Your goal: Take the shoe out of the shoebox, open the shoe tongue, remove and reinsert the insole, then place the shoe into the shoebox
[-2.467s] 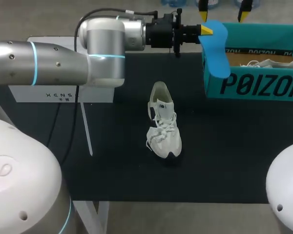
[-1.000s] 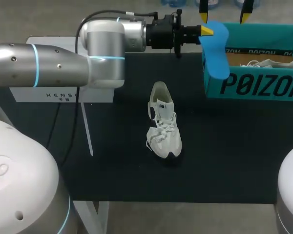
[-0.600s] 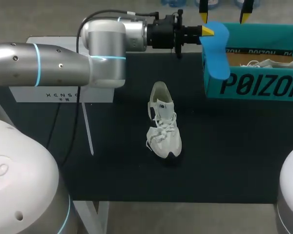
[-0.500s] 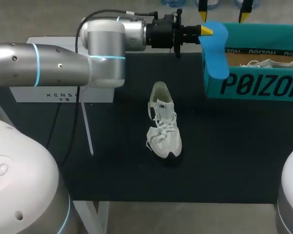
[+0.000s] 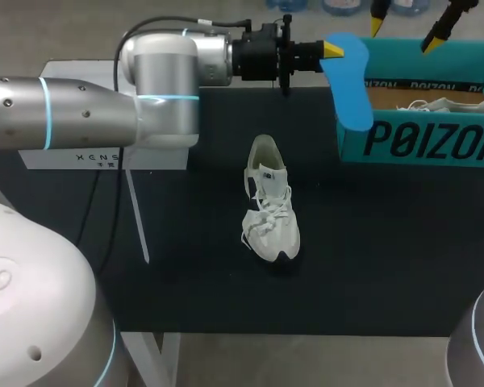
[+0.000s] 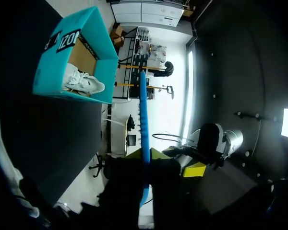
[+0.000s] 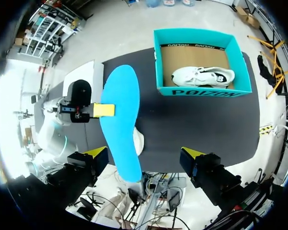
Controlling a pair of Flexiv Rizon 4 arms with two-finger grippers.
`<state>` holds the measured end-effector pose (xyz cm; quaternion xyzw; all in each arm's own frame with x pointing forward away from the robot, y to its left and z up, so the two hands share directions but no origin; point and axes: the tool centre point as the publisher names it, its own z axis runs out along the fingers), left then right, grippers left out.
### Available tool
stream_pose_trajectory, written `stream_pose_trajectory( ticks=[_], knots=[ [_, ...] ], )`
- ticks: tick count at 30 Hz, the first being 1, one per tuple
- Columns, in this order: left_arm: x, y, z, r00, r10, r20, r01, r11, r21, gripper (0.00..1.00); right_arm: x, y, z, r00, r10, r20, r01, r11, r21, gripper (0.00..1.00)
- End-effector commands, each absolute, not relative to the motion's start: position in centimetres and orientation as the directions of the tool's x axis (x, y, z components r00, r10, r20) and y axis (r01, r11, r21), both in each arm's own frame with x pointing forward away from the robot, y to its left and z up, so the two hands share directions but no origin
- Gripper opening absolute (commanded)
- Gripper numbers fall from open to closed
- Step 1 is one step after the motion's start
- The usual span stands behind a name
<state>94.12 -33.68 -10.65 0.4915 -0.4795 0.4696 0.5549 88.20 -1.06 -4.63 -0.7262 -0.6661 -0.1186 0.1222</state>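
We are pinching the blue insole (image 5: 351,87) in our left gripper (image 5: 332,50), clamped from both sides, beside the left end of the teal shoebox (image 5: 419,143). The white shoe (image 5: 269,201) is sitting on the table (image 5: 387,258) (toe pointing toward us), well apart from the shoebox. Our right gripper (image 5: 409,20) is hanging spread wide, gripping nothing.

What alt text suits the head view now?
The left hand grips a blue insole in the air by the teal shoebox's corner. One white shoe lies inside; a second shoe sits on the table, and the right hand hangs open high above.
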Motion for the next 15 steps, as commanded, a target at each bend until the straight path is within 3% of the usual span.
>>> stream_pose_trajectory(
  ticks=[1,6,10,12,15],
  knots=[
    [94.0,-33.2,-10.6,0.098,0.046,0.994,-0.993,0.067,0.095,0.0,87.7,-2.3,-5.5,0.063,0.763,0.643,0.997,-0.072,-0.012,1.0],
    [93.9,-33.2,-10.9,0.1,0.054,0.993,-0.993,0.06,0.097,0.0,87.7,-2.3,-5.5,0.063,0.763,0.643,0.997,-0.072,-0.012,1.0],
    [94.0,-33.0,-11.1,0.103,0.057,0.993,-0.994,0.047,0.101,0.0,88.1,-2.9,-6.2,0.083,0.431,0.899,0.983,-0.185,-0.002,1.0],
    [94.0,-32.9,-11.0,0.101,0.061,0.993,-0.994,0.042,0.099,0.0,88.0,-3.0,-6.4,-0.006,0.301,0.954,0.975,-0.209,0.072,1.0],
    [94.1,-32.8,-10.9,0.101,0.078,0.992,-0.994,0.039,0.098,0.0,88.0,-2.9,-6.8,-0.078,0.218,0.973,0.956,-0.259,0.134,1.0]
  ],
)
